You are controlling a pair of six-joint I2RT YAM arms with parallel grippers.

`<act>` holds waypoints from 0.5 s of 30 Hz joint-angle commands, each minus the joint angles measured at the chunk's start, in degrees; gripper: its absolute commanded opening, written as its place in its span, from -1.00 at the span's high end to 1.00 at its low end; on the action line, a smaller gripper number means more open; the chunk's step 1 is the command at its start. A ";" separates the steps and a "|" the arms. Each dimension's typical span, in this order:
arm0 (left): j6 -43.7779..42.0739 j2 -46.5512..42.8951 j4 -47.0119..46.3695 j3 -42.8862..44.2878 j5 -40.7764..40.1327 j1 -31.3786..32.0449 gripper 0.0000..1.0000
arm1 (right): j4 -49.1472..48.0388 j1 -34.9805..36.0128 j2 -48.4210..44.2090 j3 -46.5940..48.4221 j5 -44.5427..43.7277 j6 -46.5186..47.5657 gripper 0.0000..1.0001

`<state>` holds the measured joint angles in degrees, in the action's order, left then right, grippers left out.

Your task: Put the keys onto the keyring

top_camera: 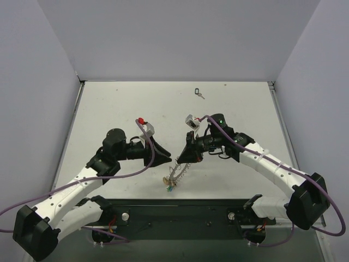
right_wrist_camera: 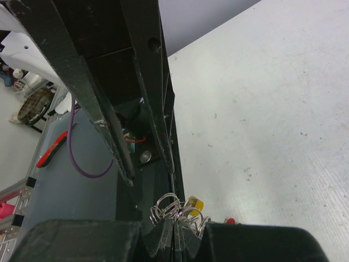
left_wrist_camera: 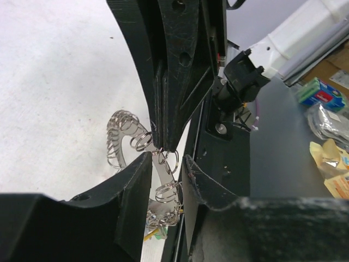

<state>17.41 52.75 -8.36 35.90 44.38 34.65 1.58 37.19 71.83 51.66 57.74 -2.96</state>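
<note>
left gripper [top_camera: 168,157]: well above the near middle of the tabletop [top_camera: 120,103], pointing right at the other gripper. Its fingers [left_wrist_camera: 133,196] stand part-way apart, their tips close to the keyring. I cannot tell whether they touch the metal.
right gripper [top_camera: 181,158]: faces the left gripper, the two sets of tips nearly meeting. It is closed tight, pinching the rim of the keyring.
keyring [top_camera: 175,171]: held by the right gripper in the space between the two grippers, trailing from there toward the near edge. In the left wrist view its coiled rim curves out to the left of the pinching tips. I cannot tell whether its low end rests on the tabletop.
keys [top_camera: 169,184]: a small bunch at the near end of the keyring, with yellow and green heads showing. The yellow head also shows just beyond the right gripper's tips in the right wrist view.
black key [top_camera: 199,93]: alone on the tabletop near the far edge, well apart from both grippers.
red thing [top_camera: 140,120]: a small spot just beside the left wrist's camera mount [top_camera: 148,129], too small to say what it is.
</note>
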 commanded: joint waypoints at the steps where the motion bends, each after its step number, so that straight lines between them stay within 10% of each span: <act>1: -0.10 1.74 -2.10 3.56 7.63 -0.38 0.25 | -1.76 -0.01 -2.66 3.36 6.42 1.91 1.00; 15: 8.61 6.13 -13.70 0.93 16.53 -0.38 0.24 | -1.76 0.08 -3.63 3.63 8.36 1.73 1.00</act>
<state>23.49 58.33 -15.90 36.97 57.47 34.65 2.00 37.19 70.85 52.31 61.45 -2.66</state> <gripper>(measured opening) 0.378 0.040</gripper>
